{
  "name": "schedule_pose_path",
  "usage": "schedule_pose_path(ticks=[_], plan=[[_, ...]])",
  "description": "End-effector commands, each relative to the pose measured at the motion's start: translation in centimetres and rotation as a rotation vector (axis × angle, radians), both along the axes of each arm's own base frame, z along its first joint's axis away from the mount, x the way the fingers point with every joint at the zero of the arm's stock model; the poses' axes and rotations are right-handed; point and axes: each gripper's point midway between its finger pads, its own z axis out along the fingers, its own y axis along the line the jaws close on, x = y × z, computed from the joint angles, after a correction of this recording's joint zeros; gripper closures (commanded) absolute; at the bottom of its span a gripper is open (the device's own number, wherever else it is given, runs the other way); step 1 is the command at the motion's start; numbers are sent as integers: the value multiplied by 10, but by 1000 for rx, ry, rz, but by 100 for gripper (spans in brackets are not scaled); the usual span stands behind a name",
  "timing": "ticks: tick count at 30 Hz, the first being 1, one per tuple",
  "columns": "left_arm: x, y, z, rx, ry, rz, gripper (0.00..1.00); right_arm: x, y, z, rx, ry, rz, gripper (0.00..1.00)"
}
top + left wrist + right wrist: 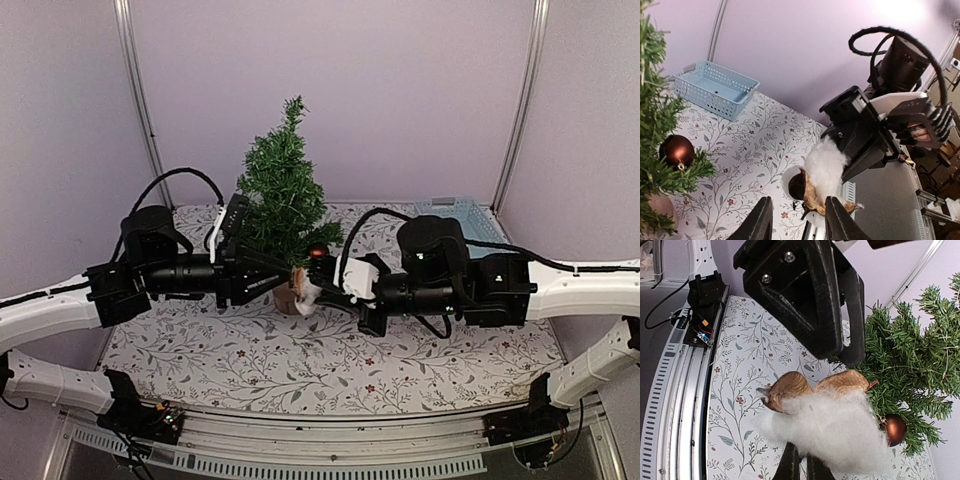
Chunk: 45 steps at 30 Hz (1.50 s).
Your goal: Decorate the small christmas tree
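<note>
R gripper [801, 460] pinched shut on white fluffy ornament [830, 425]; L gripper [799, 202] part open, fingers either side of its brown end, gap one side. Small christmas tree [283, 195] stands on surface [300, 370] just behind, w/ brown bauble [894, 429] on low branch.

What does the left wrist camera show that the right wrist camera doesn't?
Only the left wrist view: the light blue perforated plastic basket and the right arm's looping black cable. Only the right wrist view: a small circuit board at the table edge. Both: the grey metal rail at the table edge, the small dark-green bristly christmas tree, its round reddish-brown bauble, the open left gripper, and the right gripper shut on a white fluffy ornament with shiny brown parts.
</note>
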Motion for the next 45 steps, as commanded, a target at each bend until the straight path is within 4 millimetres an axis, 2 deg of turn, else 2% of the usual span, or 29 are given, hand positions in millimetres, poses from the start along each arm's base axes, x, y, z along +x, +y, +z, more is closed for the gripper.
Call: schedule_pose_path(ticks=[1, 4, 10, 16, 22, 24, 27, 29, 33, 37, 41, 45], plan=[[-9, -9, -4, -7, 60, -84, 63, 4, 4, -2, -20, -64, -11, 100], [-11, -10, -7, -11, 64, -94, 63, 2, 6, -2, -24, -68, -3, 100], [-12, -16, -12, -13, 73, -109, 72, 0, 10, -5, -38, -84, 9, 98], [-13, -21, -17, -1, 78, -114, 86, 2, 13, -6, -47, -95, 10, 98], [-9, -16, -17, 8, 65, -68, 100, 4, 14, -4, -32, -97, -6, 98], [-6, -13, -15, 9, 62, -42, 100, 6, 13, -1, -20, -97, -22, 94], [-2, -6, -12, 0, 51, 1, 100, 10, 13, 3, -4, -88, -52, 80], [1, -1, -7, -12, 43, 35, 100, 12, 12, 5, 5, -87, -67, 63], [12, 13, -1, -23, 34, 117, 100, 17, 8, 6, 11, -97, -99, 41], [26, 40, 15, -65, 24, 232, 100, 22, 3, 6, 20, -110, -137, 30], [48, 83, 31, -126, 24, 420, 100, 27, -1, 10, 49, -93, -172, 26], [69, 125, 45, -176, 38, 598, 100, 40, -6, 29, 135, -50, -203, 25]])
